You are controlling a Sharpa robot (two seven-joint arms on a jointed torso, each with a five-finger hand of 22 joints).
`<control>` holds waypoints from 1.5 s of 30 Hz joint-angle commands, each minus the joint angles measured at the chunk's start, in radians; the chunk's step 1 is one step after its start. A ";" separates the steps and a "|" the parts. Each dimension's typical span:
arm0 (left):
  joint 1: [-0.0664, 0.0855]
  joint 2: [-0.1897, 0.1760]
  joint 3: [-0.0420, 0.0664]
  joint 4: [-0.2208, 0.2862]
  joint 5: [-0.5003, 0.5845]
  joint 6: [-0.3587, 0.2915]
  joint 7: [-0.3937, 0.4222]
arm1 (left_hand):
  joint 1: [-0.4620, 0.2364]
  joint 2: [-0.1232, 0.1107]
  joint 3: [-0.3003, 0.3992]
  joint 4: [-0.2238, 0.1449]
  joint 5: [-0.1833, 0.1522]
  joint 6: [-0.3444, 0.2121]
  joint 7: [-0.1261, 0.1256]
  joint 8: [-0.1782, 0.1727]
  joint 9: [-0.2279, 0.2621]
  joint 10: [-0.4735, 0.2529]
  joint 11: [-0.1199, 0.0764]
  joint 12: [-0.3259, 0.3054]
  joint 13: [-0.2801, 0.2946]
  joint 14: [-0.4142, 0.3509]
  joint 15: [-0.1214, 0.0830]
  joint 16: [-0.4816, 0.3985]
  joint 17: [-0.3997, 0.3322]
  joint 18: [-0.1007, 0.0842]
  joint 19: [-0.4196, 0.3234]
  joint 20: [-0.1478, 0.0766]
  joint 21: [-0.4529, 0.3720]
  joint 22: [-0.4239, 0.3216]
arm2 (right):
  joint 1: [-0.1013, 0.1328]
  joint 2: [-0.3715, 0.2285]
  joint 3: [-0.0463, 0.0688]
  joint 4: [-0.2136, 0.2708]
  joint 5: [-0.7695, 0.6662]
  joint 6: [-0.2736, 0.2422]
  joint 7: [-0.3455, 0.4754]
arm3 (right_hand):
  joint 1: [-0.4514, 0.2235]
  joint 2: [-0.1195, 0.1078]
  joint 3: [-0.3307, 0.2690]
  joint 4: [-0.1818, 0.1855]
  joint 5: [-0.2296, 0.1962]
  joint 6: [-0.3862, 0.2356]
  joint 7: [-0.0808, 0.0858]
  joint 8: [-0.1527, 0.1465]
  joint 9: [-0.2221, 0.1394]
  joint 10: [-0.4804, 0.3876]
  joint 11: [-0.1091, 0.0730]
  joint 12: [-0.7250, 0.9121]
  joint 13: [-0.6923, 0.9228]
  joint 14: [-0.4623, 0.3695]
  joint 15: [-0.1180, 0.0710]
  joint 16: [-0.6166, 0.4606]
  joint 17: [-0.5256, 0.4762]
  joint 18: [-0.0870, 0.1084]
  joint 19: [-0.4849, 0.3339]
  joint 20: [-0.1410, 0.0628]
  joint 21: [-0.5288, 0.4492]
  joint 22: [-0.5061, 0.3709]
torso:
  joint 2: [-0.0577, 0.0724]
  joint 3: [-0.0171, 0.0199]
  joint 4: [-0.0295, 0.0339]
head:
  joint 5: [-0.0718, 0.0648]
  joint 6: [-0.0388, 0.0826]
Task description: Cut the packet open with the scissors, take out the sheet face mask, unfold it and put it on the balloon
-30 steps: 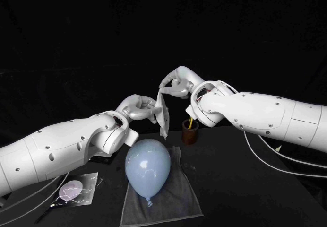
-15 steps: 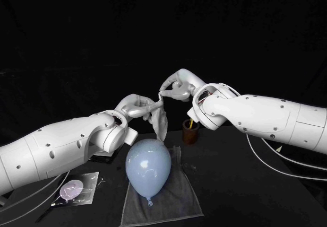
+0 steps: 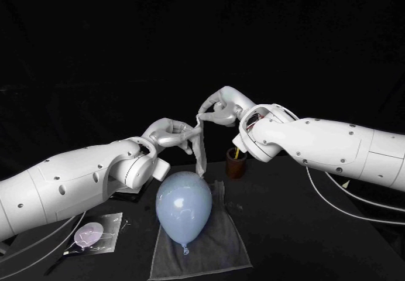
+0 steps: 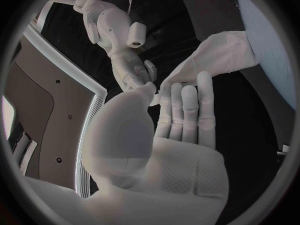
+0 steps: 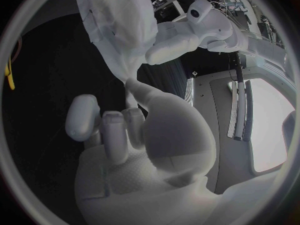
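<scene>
Above balloon (image 3: 183, 205), mask (image 3: 201, 157) hangs bunched, narrow, btwn L hand (image 3: 171, 133) & R hand (image 3: 221, 110)

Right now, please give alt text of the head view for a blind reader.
The left hand and the right hand hold a white sheet mask up between them; nearer the camera, a pale blue balloon lies on a grey cloth.
</scene>
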 commanded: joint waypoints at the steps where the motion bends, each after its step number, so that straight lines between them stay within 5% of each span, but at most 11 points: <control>1: 0.001 -0.002 0.001 0.003 0.019 0.070 -0.007 | 0.026 -0.016 -0.015 -0.005 0.001 -0.022 0.011 -0.017 -0.008 -0.022 0.011 -0.012 -0.002 -0.017 0.007 -0.008 0.002 -0.002 -0.013 0.002 -0.009 -0.004 | 0.000 0.000 0.001 -0.002 0.000 -0.013 0.007 | 0.005 0.003 0.006 0.000 0.002 0.006 -0.001 0.003 0.009 0.039 -0.004 0.001 0.137 0.073 -0.004 0.004 0.196 0.000 0.005 0.000 0.003 0.002 | 0.000 0.0003 -0.0003 | 0.000 -0.001; 14: 0.000 -0.007 0.001 0.000 0.014 0.135 -0.034 | 0.058 -0.035 -0.082 -0.004 0.001 -0.060 0.043 -0.051 -0.019 -0.071 0.041 -0.022 0.003 -0.066 0.036 -0.010 0.010 0.000 -0.036 0.028 -0.041 -0.020 | 0.000 0.001 0.001 -0.006 0.000 -0.025 0.004 | 0.005 0.003 0.007 0.000 0.002 0.006 -0.001 0.004 0.010 0.039 -0.004 0.001 0.138 0.073 -0.004 0.004 0.196 0.000 0.006 0.000 0.004 0.003 | -0.001 0.0002 0.0000 | -0.002 0.000; 17: 0.000 -0.007 0.001 0.000 0.009 0.141 -0.038 | 0.122 -0.013 -0.067 -0.035 0.002 -0.062 0.043 -0.052 -0.018 -0.083 0.042 -0.020 0.007 -0.073 0.038 -0.006 0.013 0.002 -0.035 0.032 -0.043 -0.021 | 0.000 0.001 0.001 -0.006 0.000 -0.025 0.004 | 0.005 0.003 0.007 0.000 0.002 0.006 -0.001 0.004 0.010 0.039 -0.004 0.001 0.138 0.073 -0.004 0.004 0.196 0.000 0.006 0.000 0.004 0.003 | 0.000 0.0002 -0.0001 | -0.002 0.000; 21: 0.000 -0.007 0.001 0.001 0.006 0.150 -0.033 | 0.252 0.044 0.049 -0.117 0.002 -0.050 0.050 -0.062 -0.027 -0.083 0.043 -0.038 -0.003 -0.092 0.032 -0.012 0.013 0.005 -0.041 0.023 -0.014 -0.001 | 0.000 0.001 0.001 -0.006 0.000 -0.024 0.004 | 0.005 0.002 0.008 -0.001 0.002 0.006 -0.001 0.005 0.010 0.039 -0.004 0.002 0.138 0.073 -0.004 0.004 0.197 0.000 0.006 0.000 0.004 0.002 | 0.000 0.0004 0.0002 | -0.002 0.001; 23: 0.000 -0.007 0.001 0.002 0.012 0.154 -0.026 | 0.266 0.050 0.112 -0.155 0.005 -0.042 0.061 -0.074 -0.036 -0.065 0.045 -0.058 -0.017 -0.098 0.029 -0.023 0.007 0.002 -0.069 0.014 0.042 0.041 | 0.000 0.001 0.001 -0.007 0.000 -0.023 0.003 | 0.005 0.002 0.008 -0.001 0.002 0.006 -0.001 0.005 0.010 0.039 -0.004 0.002 0.138 0.073 -0.004 0.004 0.197 0.000 0.006 0.000 0.004 0.002 | 0.000 0.0004 -0.0001 | -0.002 0.000; 27: 0.000 -0.007 0.001 0.001 0.026 0.161 -0.005 | 0.231 0.096 0.253 -0.217 0.002 -0.040 0.066 -0.105 -0.054 -0.060 0.050 -0.076 -0.029 -0.088 0.035 -0.051 -0.011 -0.001 -0.151 0.014 0.162 0.136 | 0.000 0.000 0.001 -0.008 0.000 -0.021 0.003 | 0.005 0.002 0.008 -0.001 0.002 0.006 -0.001 0.005 0.010 0.039 -0.004 0.002 0.138 0.073 -0.004 0.004 0.197 0.000 0.006 0.000 0.004 0.002 | 0.000 0.0005 -0.0006 | -0.002 -0.001; 32: 0.000 -0.006 0.001 0.000 0.034 0.161 0.011 | 0.159 0.129 0.293 -0.239 0.001 -0.038 0.065 -0.117 -0.058 -0.068 0.052 -0.072 -0.024 -0.075 0.039 -0.044 -0.008 0.004 -0.172 0.026 0.189 0.156 | 0.000 -0.001 0.001 -0.010 0.000 -0.020 0.002 | 0.005 0.002 0.008 -0.001 0.002 0.006 -0.001 0.005 0.010 0.039 -0.004 0.002 0.138 0.073 -0.004 0.004 0.197 0.000 0.006 0.000 0.004 0.002 | 0.000 0.0007 -0.0003 | -0.003 -0.001; 45: 0.000 -0.006 0.001 -0.001 0.054 0.122 0.031 | 0.071 0.119 0.271 -0.279 0.001 0.010 0.041 -0.088 -0.041 -0.007 0.028 -0.061 -0.019 -0.052 0.025 -0.028 0.000 0.007 -0.160 0.023 0.184 0.147 | 0.000 -0.003 0.001 -0.006 0.000 -0.014 0.003 | 0.005 0.002 0.008 -0.001 0.002 0.006 -0.001 0.005 0.010 0.039 -0.004 0.002 0.138 0.073 -0.004 0.004 0.197 0.000 0.006 0.000 0.004 0.002 | 0.000 0.0009 -0.0007 | -0.004 -0.002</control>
